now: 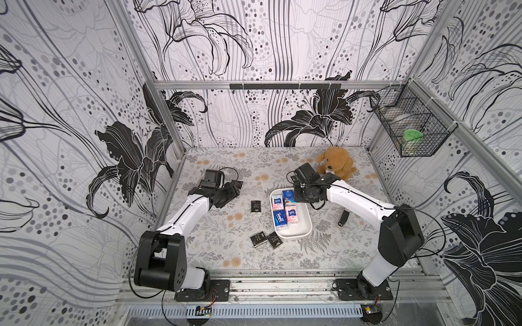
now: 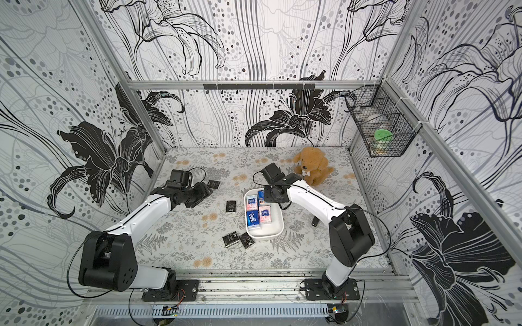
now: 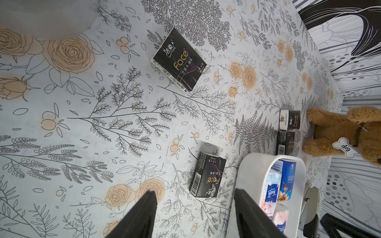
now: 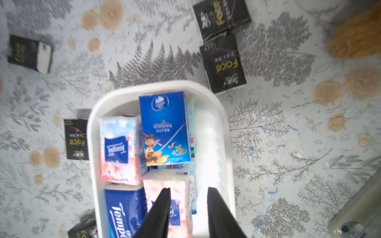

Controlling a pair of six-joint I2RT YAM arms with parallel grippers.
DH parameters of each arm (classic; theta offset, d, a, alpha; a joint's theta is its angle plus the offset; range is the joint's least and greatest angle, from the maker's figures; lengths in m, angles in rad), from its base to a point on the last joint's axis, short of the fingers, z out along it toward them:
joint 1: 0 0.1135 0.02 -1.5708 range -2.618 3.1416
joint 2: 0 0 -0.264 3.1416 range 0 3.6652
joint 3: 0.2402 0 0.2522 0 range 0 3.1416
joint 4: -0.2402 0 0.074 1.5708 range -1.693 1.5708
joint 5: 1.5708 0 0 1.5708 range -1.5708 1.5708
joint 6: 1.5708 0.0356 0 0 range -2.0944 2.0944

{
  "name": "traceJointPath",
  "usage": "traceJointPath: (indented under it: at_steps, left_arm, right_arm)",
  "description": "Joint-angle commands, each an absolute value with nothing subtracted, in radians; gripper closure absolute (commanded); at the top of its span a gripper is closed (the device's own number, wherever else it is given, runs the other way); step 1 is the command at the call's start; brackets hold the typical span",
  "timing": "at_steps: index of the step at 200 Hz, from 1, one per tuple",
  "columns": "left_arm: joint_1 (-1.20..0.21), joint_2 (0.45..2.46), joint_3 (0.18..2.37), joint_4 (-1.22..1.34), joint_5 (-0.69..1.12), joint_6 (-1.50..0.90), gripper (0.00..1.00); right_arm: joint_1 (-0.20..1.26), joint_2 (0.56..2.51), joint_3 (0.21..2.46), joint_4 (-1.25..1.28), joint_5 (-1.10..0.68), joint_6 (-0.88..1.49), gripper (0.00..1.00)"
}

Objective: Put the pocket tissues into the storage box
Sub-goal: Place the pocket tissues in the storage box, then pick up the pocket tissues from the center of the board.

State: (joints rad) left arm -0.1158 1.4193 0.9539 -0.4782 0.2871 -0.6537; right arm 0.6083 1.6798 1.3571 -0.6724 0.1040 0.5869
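Observation:
The white storage box (image 1: 295, 232) (image 2: 268, 230) (image 4: 210, 131) holds several pocket tissues: a cartoon blue packet (image 4: 165, 127), pink ones (image 1: 291, 214) and a dark blue one (image 1: 280, 219). My right gripper (image 1: 295, 194) (image 4: 188, 189) hovers over the box's far end, open, with nothing between its fingers. Black packets lie on the table: one (image 1: 256, 206) left of the box, two (image 1: 258, 239) by its near corner, two (image 4: 224, 63) beyond its far end. My left gripper (image 1: 236, 189) (image 3: 194, 191) stands open and empty near another black packet (image 3: 178, 59).
A brown plush dog (image 1: 336, 162) sits behind the right arm. A slim black stick (image 1: 343, 218) lies right of the box under the right arm. A black wire basket (image 1: 409, 124) with a green-lidded jar hangs on the right wall.

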Motion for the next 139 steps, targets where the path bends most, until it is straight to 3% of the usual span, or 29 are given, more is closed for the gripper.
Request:
traceJointPath:
  at_steps: [1,32,67,139]
  left_arm:
    - [-0.110,1.430,0.987,-0.457,0.303,-0.649,0.36]
    - [-0.111,1.442,0.985,-0.454,0.308,-0.650,0.36]
    - [-0.110,1.446,0.976,-0.447,0.305,-0.647,0.36]
    - [-0.110,1.436,0.929,-0.420,0.308,-0.652,0.36]
  right_arm:
    - [0.567,1.697,1.378,-0.647,0.154,0.601,0.53]
    - [0.532,1.777,1.435,-0.574,0.187,0.613,0.29]
    - [0.497,1.931,1.576,-0.558,0.163,0.667,0.14]
    - [0.446,2.212,1.864,-0.630,0.127,0.796,0.11]
